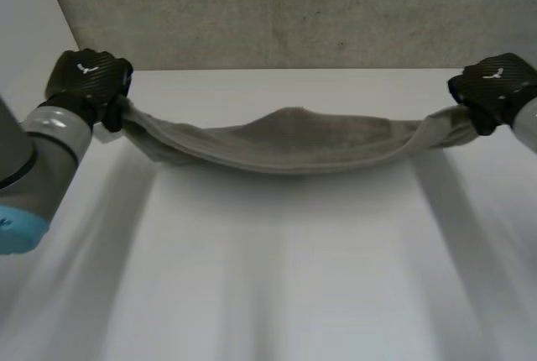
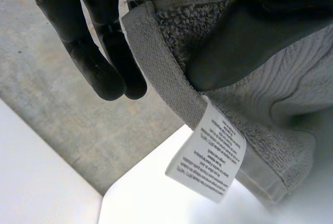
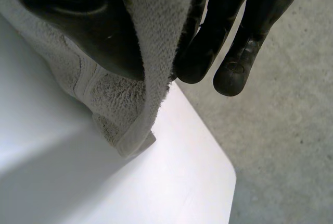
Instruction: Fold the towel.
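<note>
the white table (image 1: 285,285) lies below the grey towel (image 1: 289,141), which sags in a bunched strip between both hands near the table's far edge. the left hand (image 1: 86,82) pinches one end between thumb and fingers, and the right hand (image 1: 495,86) pinches the other. a white label (image 2: 206,153) hangs from the towel's hem just beside the left thumb.

left hand (image 1: 87,81) pinching; right hand (image 1: 493,89) pinching

Rough cloth, smooth table (image 1: 277,277)
Grey towel (image 1: 285,138) of looped terry with a flat woven hem; thin printed tag (image 2: 208,153); floor (image 1: 277,8) rough, speckled concrete.
</note>
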Controlling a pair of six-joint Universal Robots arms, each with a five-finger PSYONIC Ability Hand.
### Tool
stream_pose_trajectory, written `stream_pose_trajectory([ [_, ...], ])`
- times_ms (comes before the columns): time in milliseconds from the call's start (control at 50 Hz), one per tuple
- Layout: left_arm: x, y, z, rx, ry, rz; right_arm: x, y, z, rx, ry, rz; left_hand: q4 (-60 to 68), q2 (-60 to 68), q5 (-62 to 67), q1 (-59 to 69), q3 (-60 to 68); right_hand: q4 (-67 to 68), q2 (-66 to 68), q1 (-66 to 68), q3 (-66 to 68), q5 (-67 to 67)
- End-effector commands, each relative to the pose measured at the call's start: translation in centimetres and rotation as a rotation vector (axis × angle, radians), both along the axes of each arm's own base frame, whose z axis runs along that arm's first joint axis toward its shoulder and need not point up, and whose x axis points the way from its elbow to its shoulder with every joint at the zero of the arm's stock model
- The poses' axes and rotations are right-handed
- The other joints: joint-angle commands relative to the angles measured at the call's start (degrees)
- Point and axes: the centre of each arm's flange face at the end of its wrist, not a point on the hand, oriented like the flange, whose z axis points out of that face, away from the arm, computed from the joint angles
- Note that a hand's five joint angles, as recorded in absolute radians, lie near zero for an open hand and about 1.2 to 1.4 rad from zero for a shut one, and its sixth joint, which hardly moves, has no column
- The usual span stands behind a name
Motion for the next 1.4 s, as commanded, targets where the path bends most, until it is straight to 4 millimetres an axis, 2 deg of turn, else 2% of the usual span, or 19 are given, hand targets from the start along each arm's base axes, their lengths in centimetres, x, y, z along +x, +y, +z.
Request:
stream_pose_trajectory([
  [20, 1.6, 3.3, 0.6, -0.001, 0.005, -0.024, -1.7, 2.9, 1.7, 0.155, -0.043, 0.03, -6.79, -6.07, -14.74, -1.96, -8.52, 3.46, 5.03, 4.43, 3.6, 3.27],
  [260, 2.0, 3.7, -1.1, 0.052, -0.01, -0.034, -2.4, 2.5, 1.3, 0.18, -0.041, 0.024, -6.79, -6.07, -14.74, -1.96, -8.52, 3.46, 5.03, 4.43, 3.6, 3.27],
  [400, 1.1, 1.3, -5.9, 0.188, -0.065, -0.047, -2.3, 0.8, -2.0, 0.276, -0.024, 0.02, -6.79, -6.07, -14.74, -1.96, -8.52, 3.46, 5.03, 4.43, 3.6, 3.27],
  [520, -0.6, -0.3, -7.6, 0.238, -0.111, -0.082, -2.7, -1.3, -3.1, 0.269, 0.044, -0.012, -6.79, -6.07, -14.74, -1.96, -8.52, 3.46, 5.03, 4.43, 3.6, 3.27],
  [640, -3.0, -2.8, -7.0, 0.255, -0.171, -0.092, 1.2, -2.5, -4.3, 0.206, 0.197, 0.034, -6.79, -6.07, -14.74, -1.96, -8.52, 3.46, 5.03, 4.43, 3.6, 3.27],
  [740, -4.2, -6.0, -4.4, 0.149, -0.144, -0.062, 3.3, -4.3, -4.5, 0.105, 0.271, 0.028, -6.79, -6.07, -14.74, -1.96, -8.52, 3.46, 5.03, 4.43, 3.6, 3.27],
  [840, -5.8, -8.3, -0.9, -0.001, -0.089, -0.07, 5.5, -7.3, -2.6, -0.142, 0.244, 0.014, -6.79, -6.07, -14.74, -1.96, -8.52, 3.46, 5.03, 4.43, 3.6, 3.27],
  [880, -6.5, -9.6, 2.3, -0.13, -0.021, -0.061, 6.7, -9.3, 0.7, -0.387, 0.187, -0.006, -6.79, -6.07, -14.74, -1.96, -8.52, 3.46, 5.03, 4.43, 3.6, 3.27],
  [900, -6.5, -9.6, 2.3, -0.13, -0.02, -0.061, 6.7, -9.3, 0.7, -0.388, 0.187, -0.006, -6.79, -6.07, -14.74, -1.96, -8.52, 3.46, 5.03, 4.43, 3.6, 3.27],
  [940, -6.9, -10.3, 6.6, -0.298, 0.117, -0.041, 7.4, -10.4, 4.9, -0.665, 0.104, -0.036, -6.79, -6.07, -14.74, -1.96, -8.52, 3.46, 5.03, 4.43, 3.6, 3.27],
  [1000, -6.8, -10.5, 8.7, -0.381, 0.211, -0.032, 7.8, -10.3, 7.4, -0.807, 0.053, -0.046, -6.79, -6.07, -14.74, -1.96, -8.52, 3.46, 5.03, 4.43, 3.6, 3.27],
  [1040, -6.0, -10.4, 12.4, -0.523, 0.372, -0.032, 7.8, -9.1, 11.6, -1.031, -0.039, -0.06, -6.79, -6.07, -14.74, -1.96, -8.52, 3.46, 5.03, 4.43, 3.6, 3.27],
  [1120, -5.7, -10.3, 14.3, -0.597, 0.437, -0.066, 7.3, -7.9, 13.5, -1.12, -0.122, -0.048, -6.79, -6.07, -14.74, -1.96, -8.52, 3.46, 5.03, 4.43, 3.6, 3.27],
  [1220, -6.6, -10.8, 11.0, -0.453, 0.36, -0.127, 7.3, -8.2, 10.0, -0.891, -0.088, -0.01, -6.79, -6.07, -14.74, -1.96, -8.52, 3.46, 5.03, 4.43, 3.6, 3.27],
  [1260, -7.3, -11.1, 6.9, -0.287, 0.299, -0.162, 8.1, -8.2, 4.3, -0.624, -0.021, 0.055, -6.79, -6.07, -14.74, -1.96, -8.52, 3.46, 5.03, 4.43, 3.6, 3.27],
  [1280, -7.3, -11.1, 6.9, -0.286, 0.299, -0.162, 8.1, -8.2, 4.2, -0.622, -0.021, 0.055, -6.79, -6.07, -14.74, -1.96, -8.52, 3.46, 5.03, 4.43, 3.6, 3.27],
  [1320, -7.4, -10.9, 2.5, -0.105, 0.244, -0.156, 8.6, -7.5, -0.1, -0.419, 0.022, 0.115, -6.79, -6.07, -14.74, -1.96, -8.52, 3.46, 5.03, 4.43, 3.6, 3.27],
  [1340, -7.4, -10.9, 2.5, -0.104, 0.243, -0.156, 8.6, -7.5, -0.1, -0.418, 0.022, 0.115, -6.79, -6.07, -14.74, -1.96, -8.52, 3.46, 5.03, 4.43, 3.6, 3.27],
  [1400, -7.0, -10.0, -1.6, 0.059, 0.193, -0.142, 8.1, -6.7, -3.0, -0.295, 0.047, 0.136, -6.79, -6.07, -14.74, -1.96, -8.52, 3.46, 5.03, 4.43, 3.6, 3.27],
])
